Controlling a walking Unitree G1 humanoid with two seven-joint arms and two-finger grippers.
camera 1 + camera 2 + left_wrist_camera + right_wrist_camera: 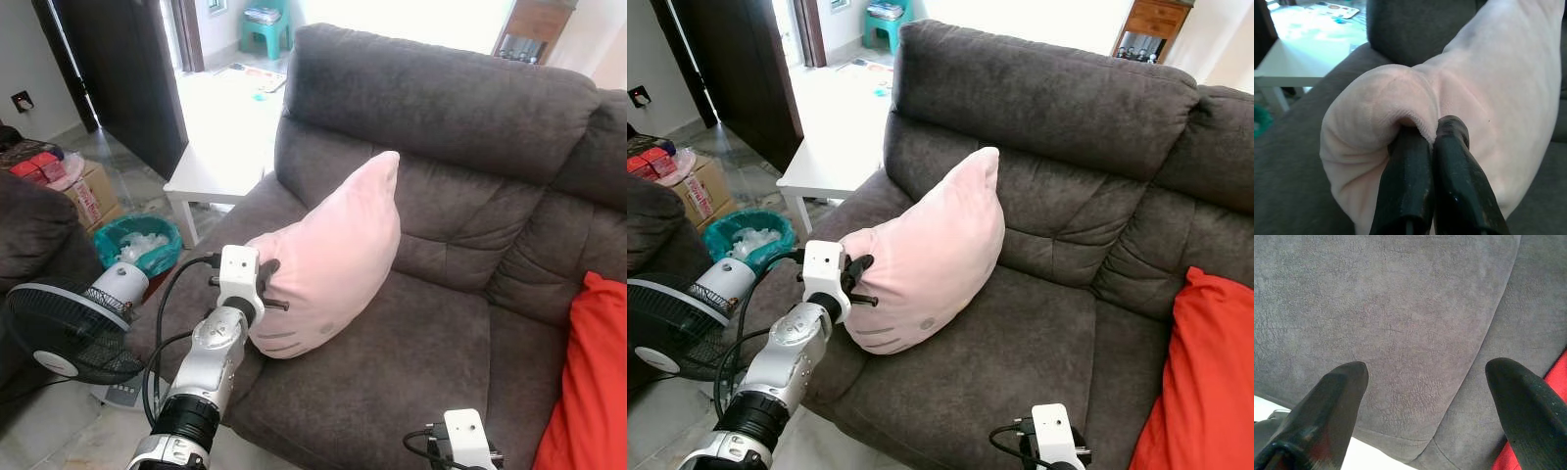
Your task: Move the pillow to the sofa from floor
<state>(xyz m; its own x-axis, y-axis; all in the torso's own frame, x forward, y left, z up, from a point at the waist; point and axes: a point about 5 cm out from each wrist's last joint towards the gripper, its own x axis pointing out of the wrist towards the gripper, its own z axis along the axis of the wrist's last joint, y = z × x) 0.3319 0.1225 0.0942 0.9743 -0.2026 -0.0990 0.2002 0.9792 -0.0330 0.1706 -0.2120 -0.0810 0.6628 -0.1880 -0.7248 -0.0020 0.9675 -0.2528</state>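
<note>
A pale pink pillow (338,257) stands tilted on the left seat of the dark grey sofa (441,108), its upper corner leaning toward the backrest. My left gripper (1431,136) is shut on the pillow's lower left edge, pinching a fold of fabric between its black fingers (1408,186). The left arm reaches in from the sofa's front left corner (220,338). My right gripper (1425,369) hovers open over the sofa seat cushion (1400,323), nothing between its fingers; its wrist (462,441) shows low at the front edge.
A red cushion (593,382) lies on the sofa's right seat. Left of the sofa stand a white side table (211,176), a teal bin (137,245), a black fan (59,333) and a cardboard box (88,191).
</note>
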